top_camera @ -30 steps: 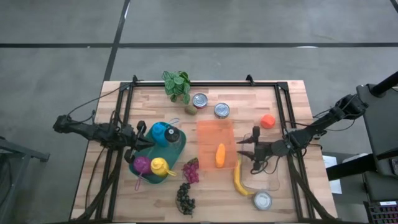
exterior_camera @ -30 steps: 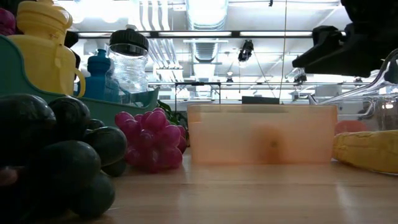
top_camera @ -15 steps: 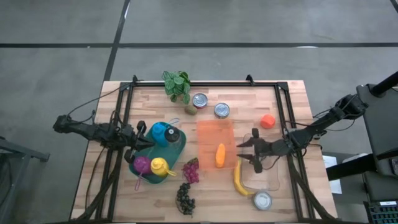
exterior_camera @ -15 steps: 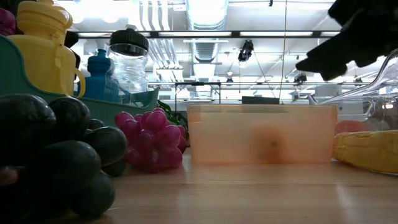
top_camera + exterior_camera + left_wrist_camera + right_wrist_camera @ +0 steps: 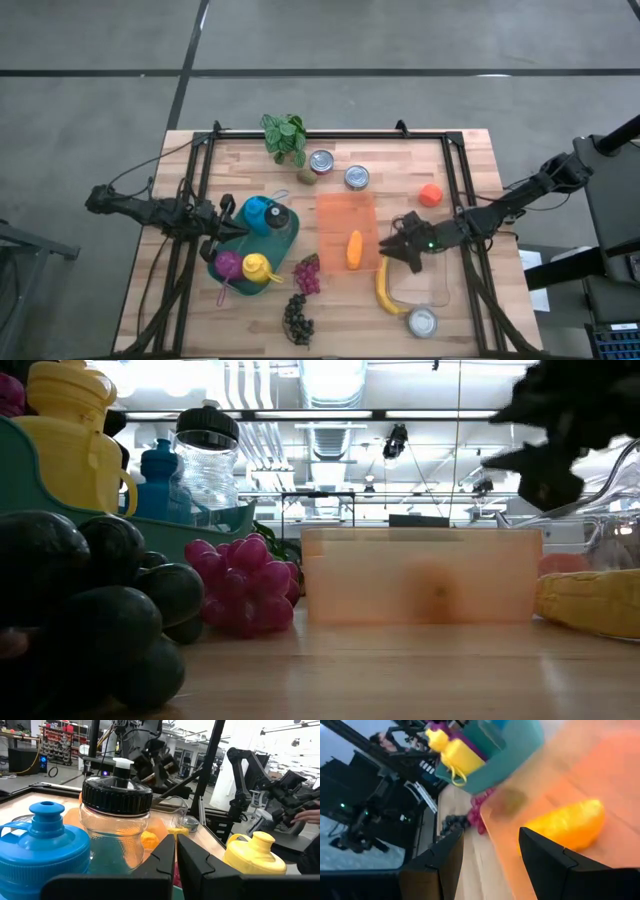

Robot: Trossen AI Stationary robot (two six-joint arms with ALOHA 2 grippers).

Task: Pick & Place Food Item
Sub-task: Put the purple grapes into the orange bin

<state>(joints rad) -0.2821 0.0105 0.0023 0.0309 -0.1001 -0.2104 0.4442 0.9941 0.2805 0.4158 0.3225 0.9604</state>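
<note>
An orange food piece (image 5: 354,250) lies inside a translucent orange container (image 5: 345,215) at mid-table; through the container's wall it shows in the low view as an orange blur (image 5: 437,586). My right gripper (image 5: 392,249) hovers open just right of the container, above the table, fingers pointing at the food piece (image 5: 566,827) and touching nothing. A banana (image 5: 384,290) lies on the wood near it. My left gripper (image 5: 176,855) stays shut at the table's left, beside a teal bin (image 5: 285,240) with bottles.
Red grapes (image 5: 308,273) and dark grapes (image 5: 297,316) lie near the front edge. A clear glass dish (image 5: 428,287) and a round can (image 5: 423,321) sit front right. Two cans (image 5: 339,170), a plant (image 5: 285,136) and a small orange ball (image 5: 430,194) stand farther back.
My right gripper has rolled about its own pointing line while hovering in nearly the same spot beside the orange container. Its fingers, earlier spread side by side in the high view, now stand one over the other. The gap between them looks unchanged.
</note>
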